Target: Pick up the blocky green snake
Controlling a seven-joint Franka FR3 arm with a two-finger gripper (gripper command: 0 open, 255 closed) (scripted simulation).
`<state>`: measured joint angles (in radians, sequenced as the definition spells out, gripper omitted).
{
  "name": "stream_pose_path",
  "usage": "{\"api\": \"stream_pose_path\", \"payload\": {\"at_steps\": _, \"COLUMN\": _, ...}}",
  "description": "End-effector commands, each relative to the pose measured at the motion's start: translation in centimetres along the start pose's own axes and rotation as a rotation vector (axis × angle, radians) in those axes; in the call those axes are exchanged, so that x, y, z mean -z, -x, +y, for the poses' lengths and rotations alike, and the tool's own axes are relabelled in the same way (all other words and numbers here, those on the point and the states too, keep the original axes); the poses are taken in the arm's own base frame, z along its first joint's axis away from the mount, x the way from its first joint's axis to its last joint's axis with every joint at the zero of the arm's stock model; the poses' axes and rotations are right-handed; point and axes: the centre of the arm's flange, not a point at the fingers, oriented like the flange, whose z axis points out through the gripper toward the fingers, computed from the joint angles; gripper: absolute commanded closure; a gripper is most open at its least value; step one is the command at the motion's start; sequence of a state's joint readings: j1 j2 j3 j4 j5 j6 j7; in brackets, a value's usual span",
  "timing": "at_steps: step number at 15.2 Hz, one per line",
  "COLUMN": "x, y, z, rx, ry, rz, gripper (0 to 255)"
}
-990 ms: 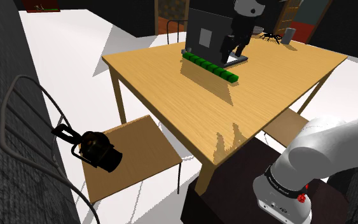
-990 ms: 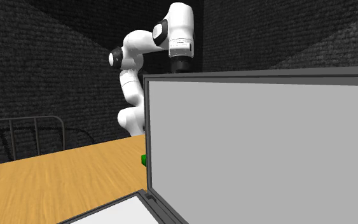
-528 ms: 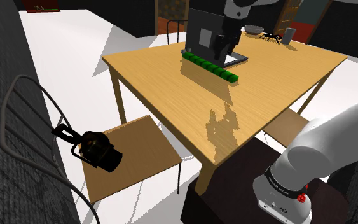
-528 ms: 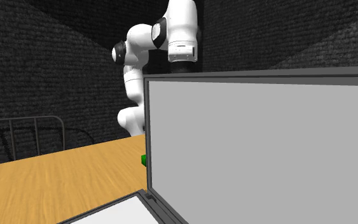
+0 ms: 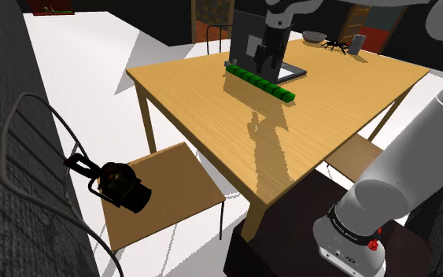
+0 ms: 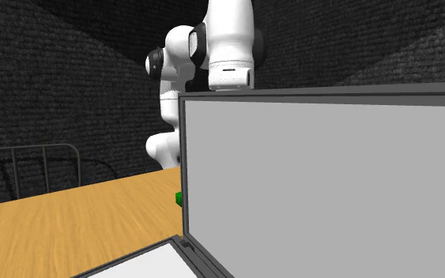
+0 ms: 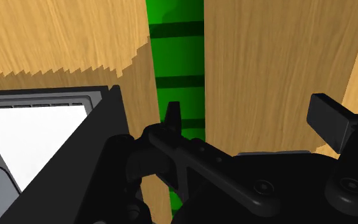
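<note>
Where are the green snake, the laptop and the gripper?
green snake point(image 5: 281, 91): shoulder view, a block near its right-hand end.
laptop point(image 5: 247, 33): shoulder view, back of its lid.
gripper point(image 7: 250, 109): wrist view, midway between open fingertips.

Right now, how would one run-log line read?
blocky green snake: flat on wooden table, beside open grey laptop, not held | black two-finger gripper: open, above it | stage: pre-grasp

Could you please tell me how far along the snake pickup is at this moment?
Done: the approach. The gripper hangs over the green snake, beside the laptop. In hand: lining up. In the wrist view the gripper is open, with one finger over the snake rather than beside it. Left: centre, descend, close and lift. The snake lies flat on the table, ungrasped.
</note>
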<state>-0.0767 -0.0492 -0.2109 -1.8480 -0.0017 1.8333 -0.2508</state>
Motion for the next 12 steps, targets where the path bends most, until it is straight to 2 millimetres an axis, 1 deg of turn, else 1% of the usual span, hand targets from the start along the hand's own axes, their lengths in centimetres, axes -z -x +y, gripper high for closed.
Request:
{"api": "stream_pose_path", "payload": {"at_steps": 1, "x": -1.2, "y": -2.1, "z": 1.7, "rx": -0.005, "ry": -0.011, "rz": -0.010, "gripper": 0}}
{"api": "stream_pose_path", "payload": {"at_steps": 5, "x": -3.5, "y": -6.2, "z": 4.9, "rx": -0.015, "ry": -0.033, "rz": -0.029, "gripper": 0}}
{"api": "stream_pose_path", "payload": {"at_steps": 6, "x": -3.9, "y": -7.0, "z": 5.4, "rx": -0.017, "ry": -0.037, "rz": -0.032, "gripper": 0}}
{"api": "stream_pose_path", "payload": {"at_steps": 12, "x": -7.1, "y": -6.9, "z": 5.4, "rx": -0.017, "ry": -0.037, "rz": -0.032, "gripper": 0}}
